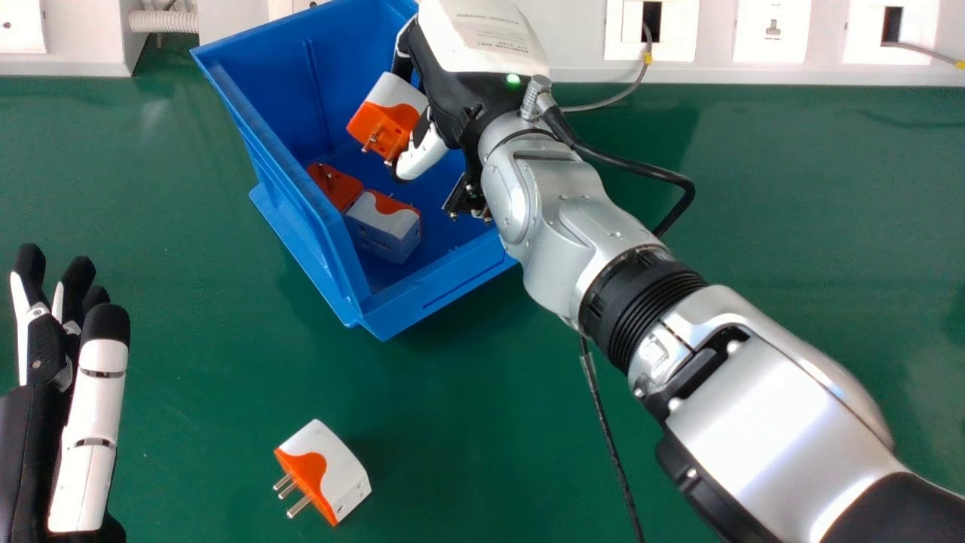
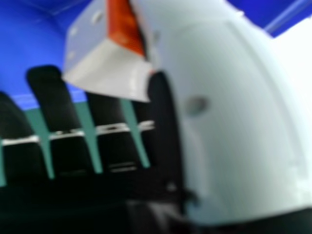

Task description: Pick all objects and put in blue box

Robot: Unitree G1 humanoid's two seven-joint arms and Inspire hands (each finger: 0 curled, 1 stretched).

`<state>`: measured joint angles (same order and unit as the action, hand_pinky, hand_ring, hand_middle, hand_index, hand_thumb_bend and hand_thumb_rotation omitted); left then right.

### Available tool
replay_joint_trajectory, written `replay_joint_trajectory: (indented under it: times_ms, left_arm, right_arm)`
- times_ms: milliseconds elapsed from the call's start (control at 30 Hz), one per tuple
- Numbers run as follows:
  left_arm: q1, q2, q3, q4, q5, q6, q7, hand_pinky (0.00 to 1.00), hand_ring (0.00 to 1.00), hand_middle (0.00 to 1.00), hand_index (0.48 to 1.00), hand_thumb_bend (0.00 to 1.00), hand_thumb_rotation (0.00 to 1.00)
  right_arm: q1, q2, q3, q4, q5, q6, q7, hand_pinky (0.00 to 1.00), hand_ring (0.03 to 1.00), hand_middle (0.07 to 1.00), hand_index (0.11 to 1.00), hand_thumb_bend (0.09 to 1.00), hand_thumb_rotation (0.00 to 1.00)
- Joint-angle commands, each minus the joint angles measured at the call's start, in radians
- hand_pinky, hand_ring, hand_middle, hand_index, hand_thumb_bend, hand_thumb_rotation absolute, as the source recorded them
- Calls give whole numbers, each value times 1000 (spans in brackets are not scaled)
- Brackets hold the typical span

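**Right hand over blue box, adapter pinched**

Print: several lines on a label (image 1: 494, 32) on the white back shell of the right hand (image 1: 466, 98). Small green light (image 1: 513, 78) lit next to it, wrist side.

Right hand: partly closed, thumb (image 2: 234, 112) opposing the fingers (image 2: 51, 92), with the held plug adapter (image 1: 392, 92) pinched between them. The adapter sits on the hand's left side, above the floor of the blue box (image 1: 260, 124). It's tilted: orange pin end down, toward the robot and a bit left; white end away. Long axis slants the same way.

In the box, left of the hand and nearer the robot: orange-faced adapter (image 1: 332, 185) and white-and-orange adapter (image 1: 384, 226), side by side. The second has its orange part on the side away from the robot.

Outside the box: loose plug adapter (image 1: 343, 467) on the green tabletop (image 1: 467, 422), well apart from the right hand, on the robot's side of it and to the left. Metal pins point left and slightly toward the robot, long axis across them.

Left hand (image 1: 89, 430): open, fingers straight, holding nothing, pointing away from the robot, left of the loose adapter.
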<state>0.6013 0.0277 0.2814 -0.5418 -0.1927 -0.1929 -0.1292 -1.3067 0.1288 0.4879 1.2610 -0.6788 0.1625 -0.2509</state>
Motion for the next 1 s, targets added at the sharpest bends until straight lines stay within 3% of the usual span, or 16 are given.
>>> replay_joint_trajectory:
  times_ms: [0, 133, 200, 267, 367, 533, 567, 633, 667, 700, 800, 967]
  left_arm:
    - [2, 2, 4, -18, 14, -34, 3, 1000, 1000, 1000, 999, 460, 847]
    - [2, -6, -1, -25, 10, -22, 12, 1000, 1000, 1000, 998, 460, 852]
    - [4, -7, -2, -28, 15, -21, 14, 1000, 1000, 1000, 997, 458, 851]
    - [4, -7, -2, -23, 8, -26, 10, 1000, 1000, 1000, 996, 454, 845]
    - [3, -8, -3, -18, 9, -27, 10, 1000, 1000, 1000, 997, 452, 845]
    - [-7, -3, -1, -8, 15, -37, 4, 1000, 1000, 1000, 997, 453, 844]
    - [-9, -4, -1, -8, 15, -37, 5, 1000, 1000, 1000, 998, 458, 846]
    - [-9, -7, -1, -10, 21, -34, 10, 1000, 1000, 1000, 998, 458, 846]
    - [-10, -8, -1, -10, 21, -33, 10, 1000, 1000, 1000, 999, 451, 851]
    - [-10, -8, -1, -9, 20, -33, 10, 1000, 1000, 1000, 999, 451, 851]
    - [-12, -6, -1, -5, 16, -34, 5, 1000, 1000, 1000, 1000, 451, 855]
    - [-23, -14, -9, 1, 19, -46, 9, 1000, 1000, 1000, 1000, 452, 855]
  right_arm:
    - [-20, 2, 13, -8, -8, -26, -38, 240, 382, 480, 530, 506, 14]
    - [-8, 7, 30, -2, -10, -34, -41, 245, 384, 486, 530, 508, 9]
    - [-15, 10, 61, 15, -32, -22, -23, 247, 384, 490, 530, 508, 7]
    - [-15, 9, 62, 21, -22, -31, -15, 245, 382, 490, 533, 508, 5]
    - [3, 3, 15, 6, 31, -68, -21, 231, 376, 485, 538, 507, 4]
    - [6, -7, 68, 6, -16, -56, 17, 244, 382, 479, 529, 509, 5]
    - [8, -6, 76, 8, -22, -53, 15, 327, 467, 556, 587, 524, 102]
    - [17, -6, 87, 6, -29, -50, -1, 327, 467, 556, 587, 524, 102]
    - [20, -7, 90, 5, -28, -50, -4, 428, 567, 644, 660, 542, 207]
    - [23, -9, 90, 3, -24, -52, -5, 428, 567, 644, 660, 542, 207]
    - [35, -17, 82, -11, -11, -60, -21, 678, 778, 818, 826, 582, 453]
    - [77, -34, 49, -71, 15, -86, -80, 771, 858, 884, 889, 593, 542]
